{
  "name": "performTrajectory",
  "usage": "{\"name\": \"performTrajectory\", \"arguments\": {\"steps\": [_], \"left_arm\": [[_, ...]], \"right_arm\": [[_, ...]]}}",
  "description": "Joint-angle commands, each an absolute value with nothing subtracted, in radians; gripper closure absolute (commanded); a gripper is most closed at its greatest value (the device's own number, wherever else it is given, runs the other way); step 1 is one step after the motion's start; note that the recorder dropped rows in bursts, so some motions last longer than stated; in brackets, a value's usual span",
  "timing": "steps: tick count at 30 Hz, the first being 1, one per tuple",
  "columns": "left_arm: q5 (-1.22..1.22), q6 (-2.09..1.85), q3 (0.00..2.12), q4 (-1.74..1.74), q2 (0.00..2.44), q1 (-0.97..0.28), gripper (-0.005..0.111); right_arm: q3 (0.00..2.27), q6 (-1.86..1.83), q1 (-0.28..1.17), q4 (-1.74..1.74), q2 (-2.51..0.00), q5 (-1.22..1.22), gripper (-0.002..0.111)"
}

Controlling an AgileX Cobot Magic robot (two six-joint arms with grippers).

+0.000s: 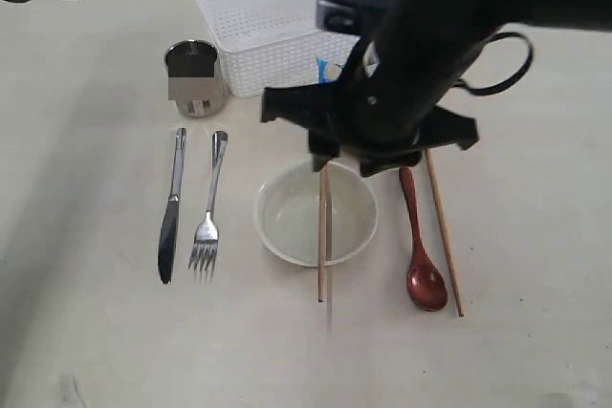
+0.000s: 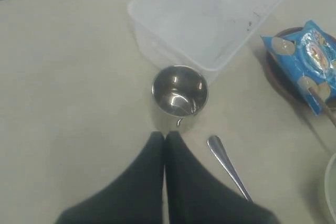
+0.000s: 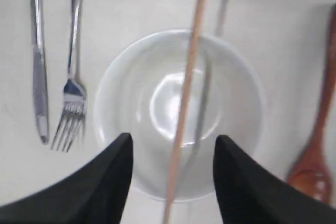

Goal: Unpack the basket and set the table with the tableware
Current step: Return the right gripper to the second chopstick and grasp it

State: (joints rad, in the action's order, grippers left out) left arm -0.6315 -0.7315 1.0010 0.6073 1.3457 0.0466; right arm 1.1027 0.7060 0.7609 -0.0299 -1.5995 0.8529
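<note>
Beige table (image 2: 68,66), bag (image 2: 307,56) on plate (image 2: 275,77)

The right arm (image 1: 430,35) is matt black and bulky, with a wide black crossbar (image 1: 373,131) at its end — a thin black cable (image 1: 512,64) loops off its side, and a small grey block (image 1: 337,11) sits on it. The left gripper (image 2: 165,135) is two plain black wedges tapering to narrow tips; the right gripper (image 3: 173,139) is the same black, with narrow tips.
</note>
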Motion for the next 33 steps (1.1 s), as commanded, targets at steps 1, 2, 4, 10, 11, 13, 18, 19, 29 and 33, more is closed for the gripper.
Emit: {"name": "performTrajectory", "arguments": {"steps": [1, 2, 4, 10, 11, 13, 18, 19, 29, 33], "left_arm": [[-0.633, -0.732, 0.995, 0.613, 1.339, 0.049, 0.107], [-0.633, -0.732, 0.995, 0.613, 1.339, 0.049, 0.107], [-0.63, -0.732, 0.995, 0.613, 1.339, 0.049, 0.107], [-0.619, -0.733, 0.995, 0.613, 1.339, 0.049, 0.107], [-0.615, -0.733, 0.995, 0.613, 1.339, 0.049, 0.107], [-0.611, -0.733, 0.995, 0.613, 1.339, 0.049, 0.107], [-0.611, -0.735, 0.995, 0.613, 1.339, 0.049, 0.107], [-0.611, -0.735, 0.995, 0.613, 1.339, 0.049, 0.107], [-0.611, -0.737, 0.995, 0.613, 1.339, 0.049, 0.107], [-0.611, -0.737, 0.995, 0.613, 1.339, 0.049, 0.107]], "right_arm": [[1.075, 0.716, 0.624, 0.087, -1.572, 0.979, 0.062], [1.054, 0.705, 0.588, 0.1, -1.572, 0.969, 0.062], [0.999, 0.676, 0.531, 0.102, -1.572, 0.905, 0.062], [0.851, 0.66, 0.428, 0.105, -1.582, 0.681, 0.062], [0.841, 0.66, 0.42, 0.105, -1.596, 0.67, 0.062], [0.836, 0.651, 0.421, 0.111, -1.635, 0.66, 0.062], [0.836, 0.624, 0.424, 0.085, -1.725, 0.585, 0.062], [0.836, 0.628, 0.424, 0.085, -1.741, 0.578, 0.062], [0.836, 0.628, 0.424, 0.087, -1.781, 0.581, 0.062], [0.836, 0.628, 0.424, 0.087, -1.781, 0.581, 0.062]]}}
